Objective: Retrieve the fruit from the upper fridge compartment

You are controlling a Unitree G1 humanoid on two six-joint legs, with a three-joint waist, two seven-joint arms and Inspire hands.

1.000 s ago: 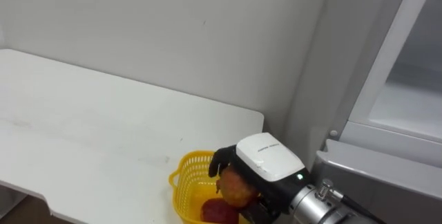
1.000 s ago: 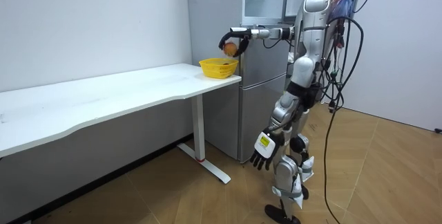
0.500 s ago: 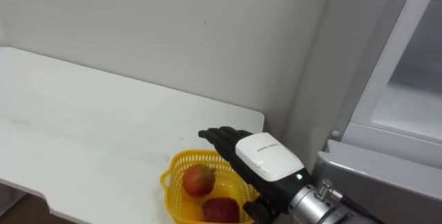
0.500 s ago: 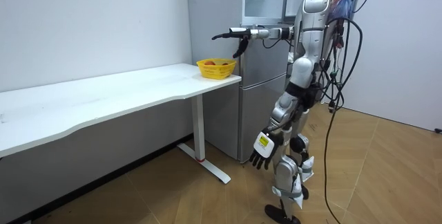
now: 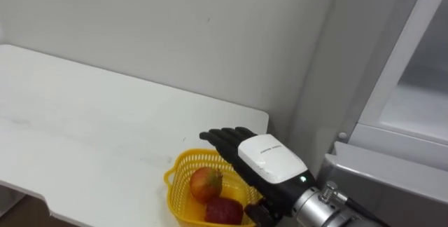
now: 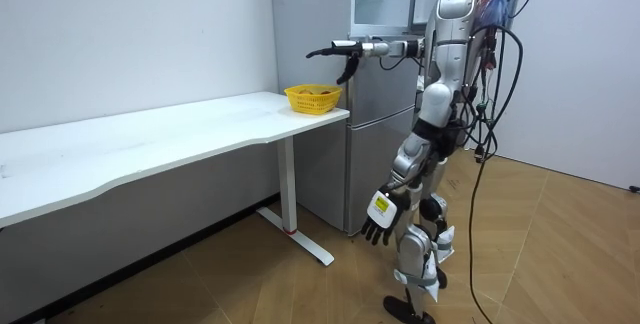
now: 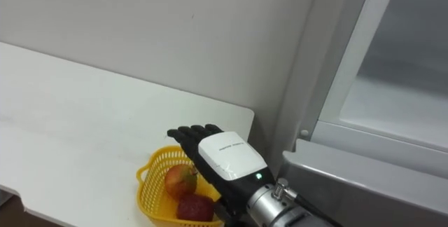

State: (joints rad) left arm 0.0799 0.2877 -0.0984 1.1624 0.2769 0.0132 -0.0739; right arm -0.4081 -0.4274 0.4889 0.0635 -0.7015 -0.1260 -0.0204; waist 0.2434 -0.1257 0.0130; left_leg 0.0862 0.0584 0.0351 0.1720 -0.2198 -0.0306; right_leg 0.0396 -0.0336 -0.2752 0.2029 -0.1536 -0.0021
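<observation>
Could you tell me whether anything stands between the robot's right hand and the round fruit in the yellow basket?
Nothing visible does. The right hand is held open above the yellow basket, and the round fruit lies uncovered in it, next to a darker red fruit, with open air between it and the fingers.

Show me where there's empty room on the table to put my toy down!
The white table is bare all the way from the yellow basket leftward, between the wall and the front edge. It's crowded at the corner by the fridge: the basket holds two fruits, and the open right robot hand hovers over it.
</observation>
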